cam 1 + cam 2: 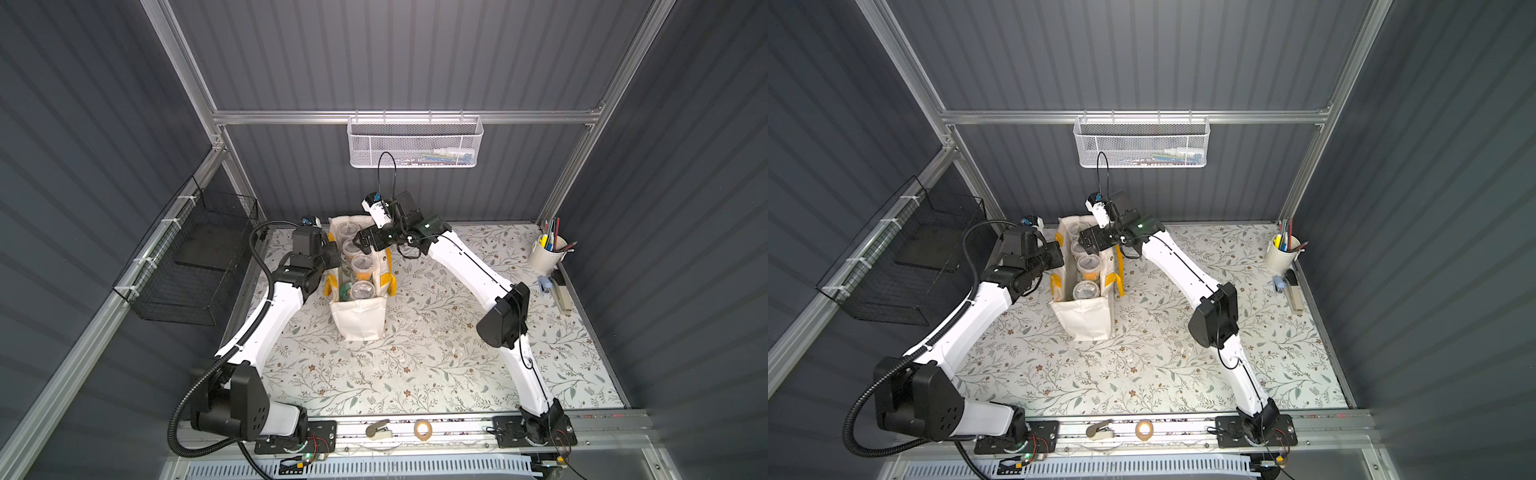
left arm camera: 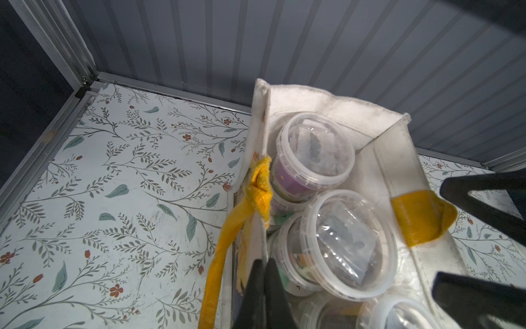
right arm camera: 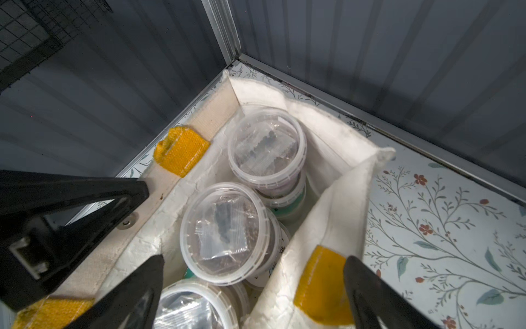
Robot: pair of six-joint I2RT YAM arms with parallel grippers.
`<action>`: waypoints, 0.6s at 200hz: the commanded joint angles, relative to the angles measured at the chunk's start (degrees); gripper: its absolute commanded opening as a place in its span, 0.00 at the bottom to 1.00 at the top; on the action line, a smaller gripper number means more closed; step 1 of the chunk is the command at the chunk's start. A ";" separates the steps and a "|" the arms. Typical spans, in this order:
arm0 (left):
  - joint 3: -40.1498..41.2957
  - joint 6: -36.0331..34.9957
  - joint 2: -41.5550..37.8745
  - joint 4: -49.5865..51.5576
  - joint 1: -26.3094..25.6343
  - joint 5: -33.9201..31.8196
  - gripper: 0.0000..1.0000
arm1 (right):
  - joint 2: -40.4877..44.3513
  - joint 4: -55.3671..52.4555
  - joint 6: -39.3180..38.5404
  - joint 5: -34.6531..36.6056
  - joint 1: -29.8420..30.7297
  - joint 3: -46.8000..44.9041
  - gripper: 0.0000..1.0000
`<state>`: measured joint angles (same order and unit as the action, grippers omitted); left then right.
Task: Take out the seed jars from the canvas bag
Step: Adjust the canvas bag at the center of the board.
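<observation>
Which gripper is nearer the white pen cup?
Right. The right gripper is open over the canvas bag; the left gripper, shut on the bag's wall away from the pen cup, is farther.

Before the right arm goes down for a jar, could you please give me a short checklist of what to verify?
1. Left gripper shut on the bag rim: ok.
2. Right gripper open above the bag: ok.
3. Jar below it upright, lid on: ok.
4. Both right fingers over the opening: not ok, one finger looks to hang over the wall by the yellow patch.
5. Jars underneath free to lift: cannot tell.
6. Table beside the bag free for set-down: ok.
</observation>
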<state>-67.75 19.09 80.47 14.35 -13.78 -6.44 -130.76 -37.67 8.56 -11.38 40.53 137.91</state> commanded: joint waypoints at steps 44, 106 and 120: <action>0.71 -1.41 -2.12 1.33 0.16 0.86 0.00 | 13.25 11.39 8.96 -11.84 -7.18 -20.17 0.82; 0.38 -0.95 -1.93 1.46 0.17 1.29 0.00 | 13.16 11.66 8.56 -19.90 -6.03 -25.45 0.64; 0.27 -0.89 -1.89 1.68 0.16 1.51 0.00 | 13.10 11.61 8.45 -20.51 -5.79 -25.99 0.60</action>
<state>-67.75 18.87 80.36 14.59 -13.78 -6.28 -117.21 -26.65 16.93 -27.79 33.87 112.75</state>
